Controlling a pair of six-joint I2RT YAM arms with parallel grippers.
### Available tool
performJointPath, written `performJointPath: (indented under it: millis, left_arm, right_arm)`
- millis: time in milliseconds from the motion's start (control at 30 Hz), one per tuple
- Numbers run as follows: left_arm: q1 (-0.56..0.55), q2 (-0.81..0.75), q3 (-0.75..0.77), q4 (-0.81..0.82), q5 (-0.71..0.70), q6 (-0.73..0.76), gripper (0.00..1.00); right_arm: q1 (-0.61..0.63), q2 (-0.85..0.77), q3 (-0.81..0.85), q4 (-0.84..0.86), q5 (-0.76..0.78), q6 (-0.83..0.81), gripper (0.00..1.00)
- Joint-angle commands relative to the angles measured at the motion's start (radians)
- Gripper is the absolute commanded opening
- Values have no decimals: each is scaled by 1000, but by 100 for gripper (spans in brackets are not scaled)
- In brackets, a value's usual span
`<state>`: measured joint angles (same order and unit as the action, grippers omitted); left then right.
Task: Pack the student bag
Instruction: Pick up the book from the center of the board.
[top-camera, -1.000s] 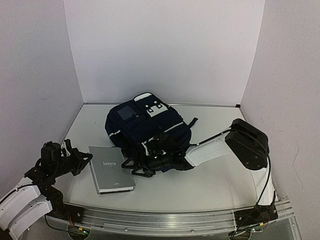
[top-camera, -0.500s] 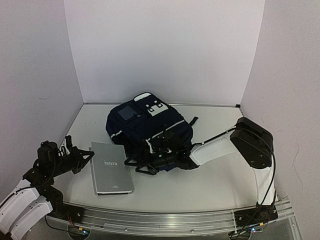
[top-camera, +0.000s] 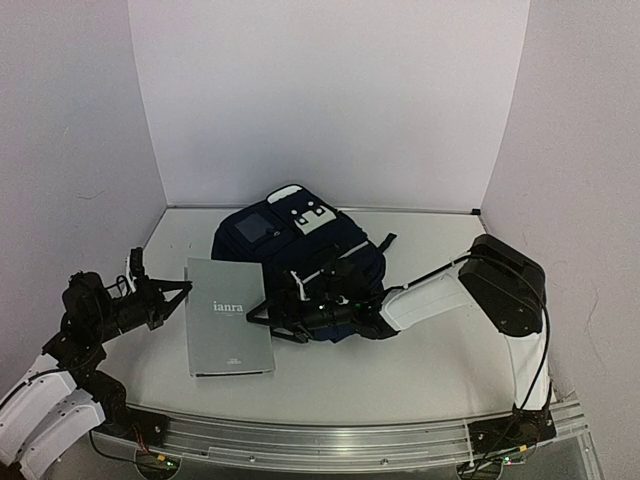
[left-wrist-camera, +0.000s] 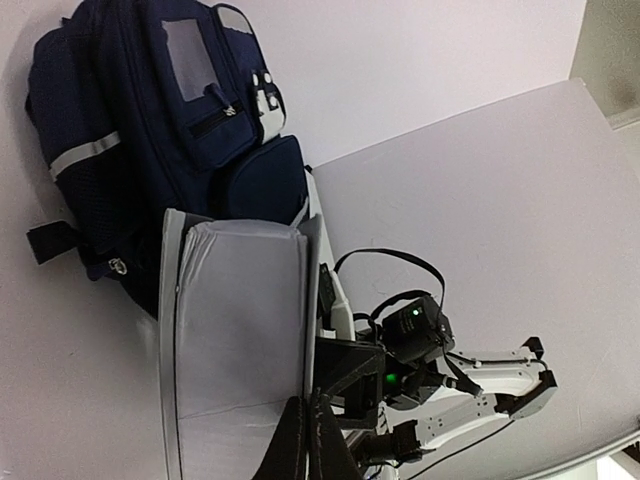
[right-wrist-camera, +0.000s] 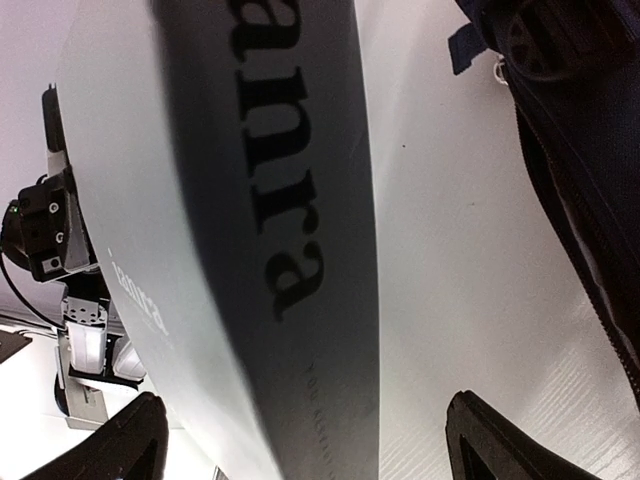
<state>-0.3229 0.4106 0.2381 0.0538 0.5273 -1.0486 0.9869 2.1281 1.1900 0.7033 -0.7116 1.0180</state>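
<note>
Now, right end effector (top-camera: 268, 312) released, beside student bag (top-camera: 290, 250) — left end effector (top-camera: 180, 292) clenching book (top-camera: 228, 325)

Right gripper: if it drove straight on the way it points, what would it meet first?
The right gripper would meet the book, which fills its wrist view between the open jaws. It looks near, though depth is unclear.
</note>
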Motion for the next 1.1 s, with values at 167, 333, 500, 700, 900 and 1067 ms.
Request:
performJointPath:
  millis: [167, 333, 500, 700, 900, 1067]
  left_arm:
    - [-4, 52, 34, 251, 104, -54, 0]
    - [-4, 53, 27, 263, 94, -59, 0]
    - [-4, 68, 43, 186, 87, -19, 2]
    - [-4, 140, 184, -128, 6, 190, 57]
    - [-14, 327, 337, -247, -30, 404, 63]
    - [-161, 505, 472, -215, -150, 547, 62]
  right_arm:
    - [-4, -13, 9, 400, -96, 135, 64]
    - [-4, -55, -20, 444, -81, 137, 45]
    - [-4, -117, -48, 450, -60, 128, 37]
    - [-35, -240, -115, 350, 33, 42, 33]
    - [-146, -425, -139, -53, 216, -159, 33]
    - [-286, -579, -156, -249, 300, -265, 33]
